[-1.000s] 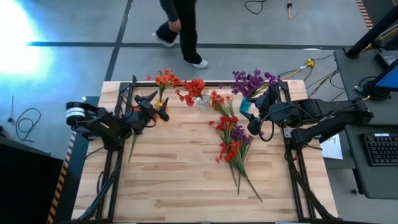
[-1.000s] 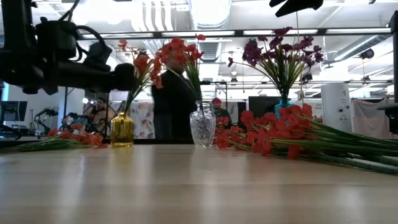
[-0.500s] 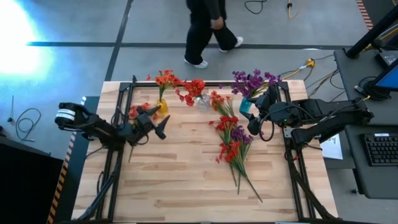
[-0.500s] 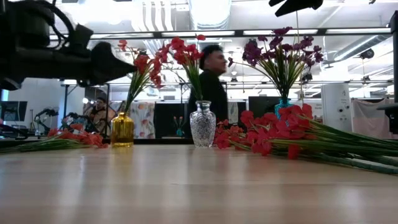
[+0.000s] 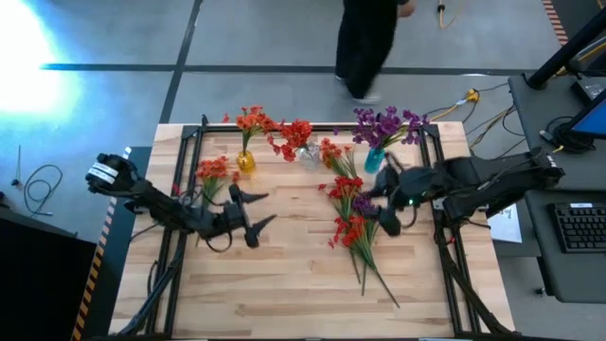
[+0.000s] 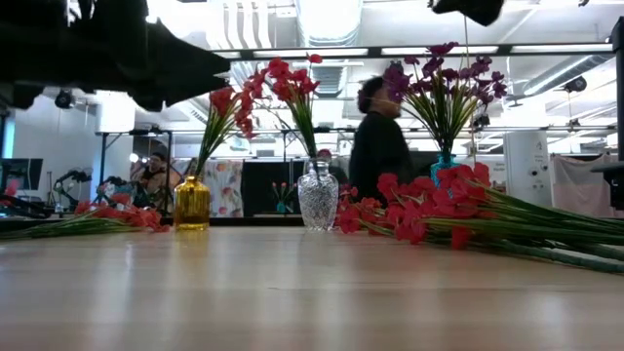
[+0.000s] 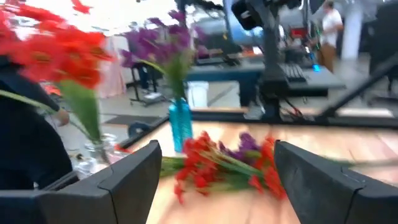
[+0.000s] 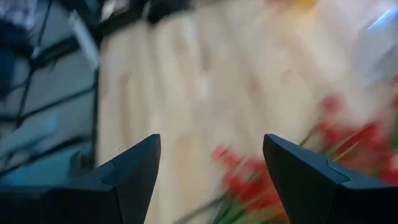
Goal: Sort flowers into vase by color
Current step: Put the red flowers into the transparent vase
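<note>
Three vases stand along the table's far edge: a yellow vase [image 5: 245, 162] with orange-red flowers [image 5: 252, 119], a clear vase [image 5: 308, 153] with red flowers [image 5: 295, 133], and a blue vase [image 5: 373, 162] with purple flowers [image 5: 383, 123]. A pile of red, orange-red and purple flowers [image 5: 351, 216] lies flat on the table right of centre. A small orange-red bunch [image 5: 213, 170] lies at the left. My left gripper [image 5: 263, 210] is open and level, pointing at the pile [image 7: 230, 163], well short of it. My right gripper [image 5: 371, 197] hangs open above the pile's far end [image 8: 348, 146], touching nothing.
The table's black frame rails [image 5: 189, 142] run along its left, right and far sides. Bare wood [image 5: 284, 275] lies between the pile and the near edge. A person [image 5: 365, 43] walks on the floor behind the table. A desk with a keyboard [image 5: 578, 227] stands to the right.
My left gripper has swung away from the yellow vase, toward the table's near edge and right, and now points at the pile; it stays open. My right gripper has turned and shifted a little toward the pile. The person has walked rightward behind the table.
</note>
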